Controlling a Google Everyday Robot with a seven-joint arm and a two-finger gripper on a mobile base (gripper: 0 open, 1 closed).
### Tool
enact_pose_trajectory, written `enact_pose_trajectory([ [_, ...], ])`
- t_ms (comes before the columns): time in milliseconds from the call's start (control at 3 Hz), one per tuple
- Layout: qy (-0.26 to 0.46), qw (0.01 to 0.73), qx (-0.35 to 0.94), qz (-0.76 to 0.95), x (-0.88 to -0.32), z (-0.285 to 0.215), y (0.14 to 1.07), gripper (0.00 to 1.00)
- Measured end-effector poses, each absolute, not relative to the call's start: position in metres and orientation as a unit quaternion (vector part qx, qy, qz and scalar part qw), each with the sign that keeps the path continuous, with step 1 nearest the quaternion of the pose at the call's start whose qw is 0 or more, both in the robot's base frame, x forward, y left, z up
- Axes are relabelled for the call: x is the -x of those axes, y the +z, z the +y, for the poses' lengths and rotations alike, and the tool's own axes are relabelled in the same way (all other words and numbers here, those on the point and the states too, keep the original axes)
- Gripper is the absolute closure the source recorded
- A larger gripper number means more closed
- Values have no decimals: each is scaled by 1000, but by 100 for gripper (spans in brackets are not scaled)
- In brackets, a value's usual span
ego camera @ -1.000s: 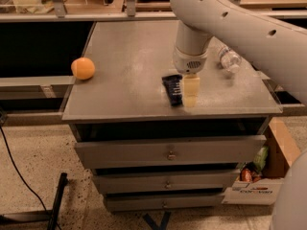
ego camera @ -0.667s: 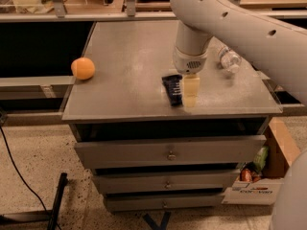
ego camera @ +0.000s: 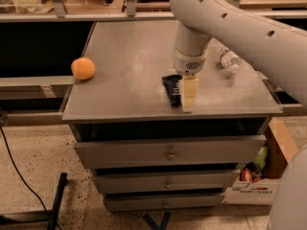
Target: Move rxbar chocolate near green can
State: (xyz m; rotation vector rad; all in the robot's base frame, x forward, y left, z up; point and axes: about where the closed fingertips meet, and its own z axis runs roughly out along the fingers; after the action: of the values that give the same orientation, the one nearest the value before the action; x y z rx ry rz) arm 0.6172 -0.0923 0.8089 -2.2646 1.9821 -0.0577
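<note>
The rxbar chocolate (ego camera: 171,90), a flat dark bar with pale lettering, lies near the front edge of the grey cabinet top (ego camera: 129,56), slightly right of centre. My gripper (ego camera: 186,94) hangs down from the white arm and sits right at the bar's right side, low over the surface. Part of the bar is hidden behind the gripper. I cannot tell whether it touches the bar. No green can is in view.
An orange (ego camera: 83,68) sits at the left edge of the top. A clear plastic bottle (ego camera: 228,59) lies on the right, partly behind the arm. Drawers (ego camera: 168,152) are below, and a cardboard box (ego camera: 268,171) stands on the floor at right.
</note>
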Motion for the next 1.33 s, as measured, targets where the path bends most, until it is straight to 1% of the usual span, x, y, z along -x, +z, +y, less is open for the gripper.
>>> enact_pose_trajectory([
  [333,-19,66,751,657,-617,-92,809,30],
  [667,-17,67,750,658,-616,-93,822,42],
  [1000,-15,68,750,658,-614,-94,825,49],
  [1333,-13,68,749,659,-614,-95,822,50],
])
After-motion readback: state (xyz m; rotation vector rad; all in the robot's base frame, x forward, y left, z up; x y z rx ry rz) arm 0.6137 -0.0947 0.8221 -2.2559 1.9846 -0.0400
